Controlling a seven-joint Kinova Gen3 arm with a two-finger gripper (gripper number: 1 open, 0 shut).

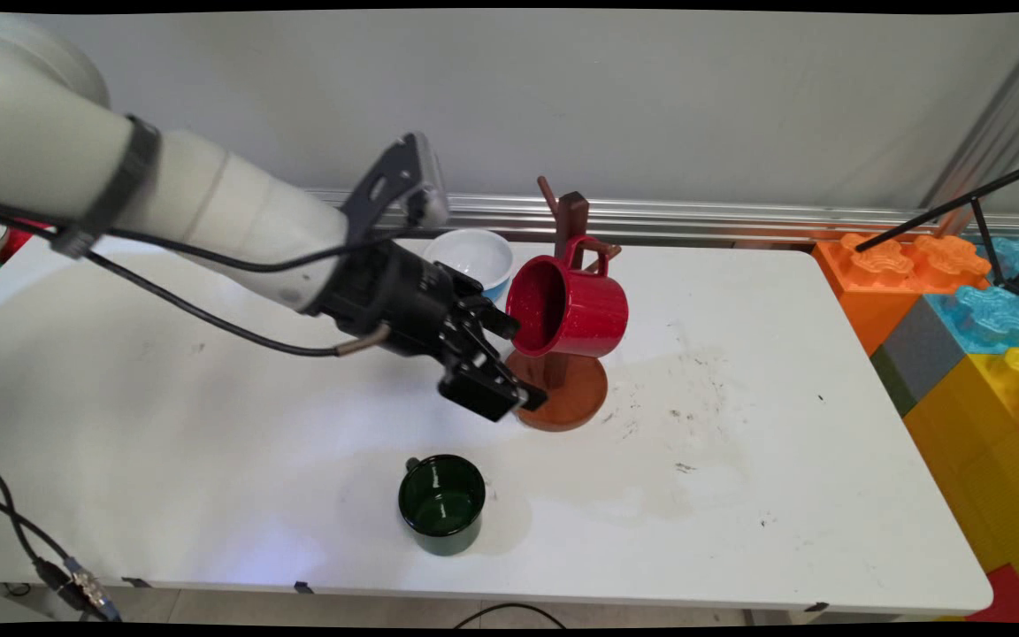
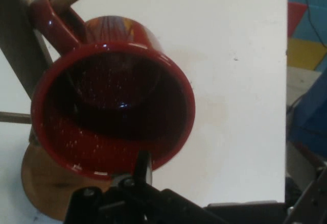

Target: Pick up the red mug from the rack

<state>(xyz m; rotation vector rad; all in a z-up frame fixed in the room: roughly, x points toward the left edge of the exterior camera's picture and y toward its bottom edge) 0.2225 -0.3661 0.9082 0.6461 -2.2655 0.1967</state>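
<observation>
i see my claw [image 1: 502,361] spread apart at the red mug's [image 1: 568,308] rim, one finger [image 2: 142,167] inside; the mug hangs sideways on the rack [image 1: 570,265], mouth toward me, near the tabletop's far edge.

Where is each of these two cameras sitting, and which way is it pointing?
Main view: fixed above the white table's near side, looking down across it toward the wall; shows the white arm and black claw.
Hand view: mounted on the hand, looking along the claw into the red enamel mug's mouth.
Both show that mug hanging on the brown wooden mug tree.
</observation>
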